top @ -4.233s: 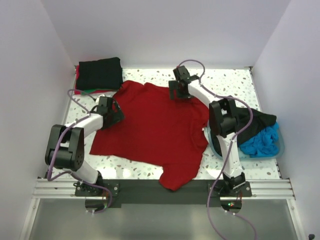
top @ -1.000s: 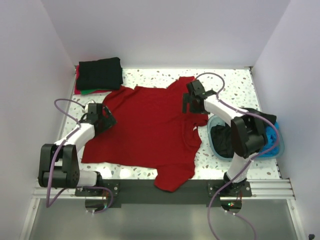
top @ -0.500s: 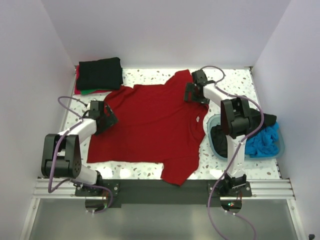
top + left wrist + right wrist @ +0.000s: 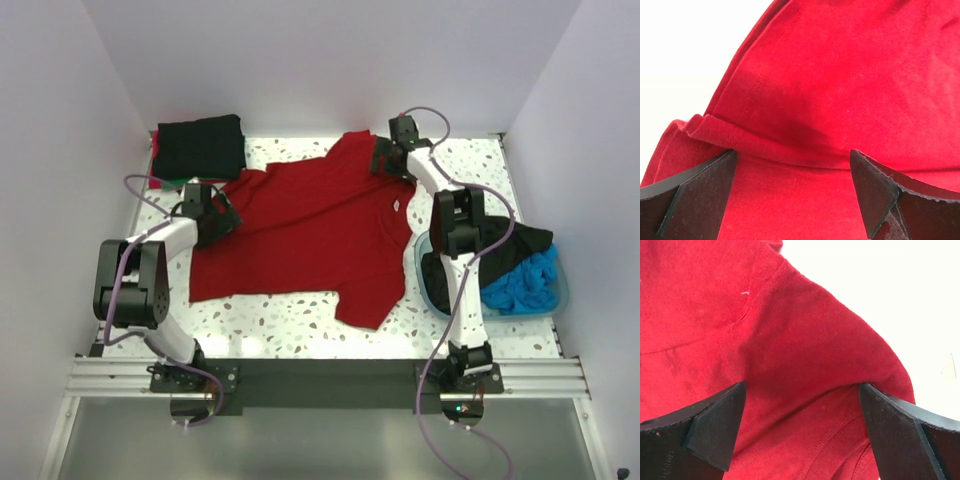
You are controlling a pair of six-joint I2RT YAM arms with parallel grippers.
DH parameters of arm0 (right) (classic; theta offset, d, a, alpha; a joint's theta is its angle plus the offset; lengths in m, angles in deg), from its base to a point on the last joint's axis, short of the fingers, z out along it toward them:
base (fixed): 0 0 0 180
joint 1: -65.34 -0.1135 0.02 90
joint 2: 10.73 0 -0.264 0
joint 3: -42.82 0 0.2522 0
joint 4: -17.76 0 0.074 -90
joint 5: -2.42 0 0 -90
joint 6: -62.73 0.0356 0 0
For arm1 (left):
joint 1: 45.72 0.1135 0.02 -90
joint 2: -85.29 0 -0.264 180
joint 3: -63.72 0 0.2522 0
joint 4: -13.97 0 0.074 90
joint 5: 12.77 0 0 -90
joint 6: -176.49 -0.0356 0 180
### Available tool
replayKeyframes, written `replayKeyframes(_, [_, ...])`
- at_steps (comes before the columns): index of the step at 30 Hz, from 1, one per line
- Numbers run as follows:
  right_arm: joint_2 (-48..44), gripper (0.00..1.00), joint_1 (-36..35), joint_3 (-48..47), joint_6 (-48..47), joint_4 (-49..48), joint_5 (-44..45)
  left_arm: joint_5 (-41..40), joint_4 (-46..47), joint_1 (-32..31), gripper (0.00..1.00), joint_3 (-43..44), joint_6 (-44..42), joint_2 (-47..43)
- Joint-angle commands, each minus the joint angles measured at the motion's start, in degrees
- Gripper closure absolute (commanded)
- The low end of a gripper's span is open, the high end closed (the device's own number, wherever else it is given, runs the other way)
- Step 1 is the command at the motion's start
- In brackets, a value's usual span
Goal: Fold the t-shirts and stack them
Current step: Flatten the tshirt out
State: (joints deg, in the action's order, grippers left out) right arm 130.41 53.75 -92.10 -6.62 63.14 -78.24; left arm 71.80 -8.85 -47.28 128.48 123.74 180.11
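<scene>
Your left arm lies low, elbow bent | left gripper (image 4: pixel 222 214) gapes wide over a fold at the red shirt's (image 4: pixel 310 225) left edge | right arm at full stretch | right gripper (image 4: pixel 386 162) gapes wide over its far sleeve | shirt spread flat mid-table.

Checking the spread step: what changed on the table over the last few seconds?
The dark red t-shirt slid toward the far edge and flattened; its near sleeve, earlier hanging off the table, now lies on it. The right gripper swung out to the far sleeve; the left gripper barely shifted at the hem. Both grippers' fingers stand open over the cloth. The folded black t-shirt and teal basin stayed put.
</scene>
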Motion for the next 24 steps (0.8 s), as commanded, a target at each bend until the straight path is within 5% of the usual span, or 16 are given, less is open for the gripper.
replayKeyframes(1, [4.8, 0.01, 1.0, -6.8, -1.4, 5.6, -3.5, 4.6, 0.0, -0.1, 0.00, 0.5, 0.1, -0.7])
replayKeyframes(8, [-9.9, 0.01, -0.2, -1.0, -4.6, 3.4, -5.1, -4.1, -11.8, -0.4, 0.00, 0.1, 1.6, -16.1])
replayKeyframes(16, [-27.4, 0.01, -7.8, 12.2, -6.9, 4.9, 4.7, -19.5, -34.5, 1.0, 0.00, -7.0, 17.1, -28.1])
replayKeyframes(24, [-49.9, 0.01, -16.5, 43.6, 3.8, -1.4, 6.7, -13.6, -30.5, 3.5, 0.00, -17.8, 19.9, -31.7])
